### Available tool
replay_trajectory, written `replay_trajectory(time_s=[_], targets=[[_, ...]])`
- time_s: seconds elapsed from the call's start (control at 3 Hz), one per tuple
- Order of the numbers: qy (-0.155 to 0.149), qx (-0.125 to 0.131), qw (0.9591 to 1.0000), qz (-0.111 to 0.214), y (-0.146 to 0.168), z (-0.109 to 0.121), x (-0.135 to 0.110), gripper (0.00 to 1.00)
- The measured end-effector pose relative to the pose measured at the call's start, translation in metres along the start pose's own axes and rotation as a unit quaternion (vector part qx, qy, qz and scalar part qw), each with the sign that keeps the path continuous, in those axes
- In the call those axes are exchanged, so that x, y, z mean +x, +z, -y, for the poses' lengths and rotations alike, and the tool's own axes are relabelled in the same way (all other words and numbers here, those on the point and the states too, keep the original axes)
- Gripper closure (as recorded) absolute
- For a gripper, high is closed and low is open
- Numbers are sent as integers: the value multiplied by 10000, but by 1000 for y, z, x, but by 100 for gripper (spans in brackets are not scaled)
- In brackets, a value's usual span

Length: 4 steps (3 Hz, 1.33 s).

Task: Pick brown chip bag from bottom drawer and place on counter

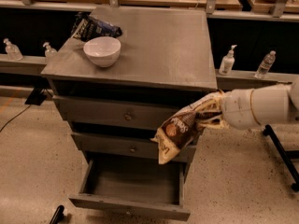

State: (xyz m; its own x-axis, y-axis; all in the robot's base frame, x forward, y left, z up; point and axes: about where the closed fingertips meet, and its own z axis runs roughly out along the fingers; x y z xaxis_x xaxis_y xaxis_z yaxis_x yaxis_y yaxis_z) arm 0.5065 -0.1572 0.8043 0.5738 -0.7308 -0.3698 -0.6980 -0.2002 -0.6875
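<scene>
With the gripper (212,118) at centre right clenched on the upper end of the brown chip bag (180,132), dangling mid-frame above the open bottom drawer (131,204), lift past the counter (159,45) edge first, then release on bare metal right of the bowl (102,51).

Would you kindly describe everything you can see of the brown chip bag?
The brown chip bag is crinkly dark-brown foil with cream ends and a round logo. It hangs in the air, tilted, its lower end pointing down-left, above the open bottom drawer and below the counter. The end effector, at the cabinet's right front corner, is shut on its upper right end.
</scene>
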Motion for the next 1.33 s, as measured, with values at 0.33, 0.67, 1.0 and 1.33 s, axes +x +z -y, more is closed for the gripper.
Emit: replay_trajectory(time_s=[0.33,0.67,1.0,1.33], targets=[[98,103,9999,25,-22,48,1,100],[96,434,9988,202,-63,97,-3,100],[96,434,9988,202,-63,97,-3,100],[-29,652,9976,224,-61,118,-3,100]])
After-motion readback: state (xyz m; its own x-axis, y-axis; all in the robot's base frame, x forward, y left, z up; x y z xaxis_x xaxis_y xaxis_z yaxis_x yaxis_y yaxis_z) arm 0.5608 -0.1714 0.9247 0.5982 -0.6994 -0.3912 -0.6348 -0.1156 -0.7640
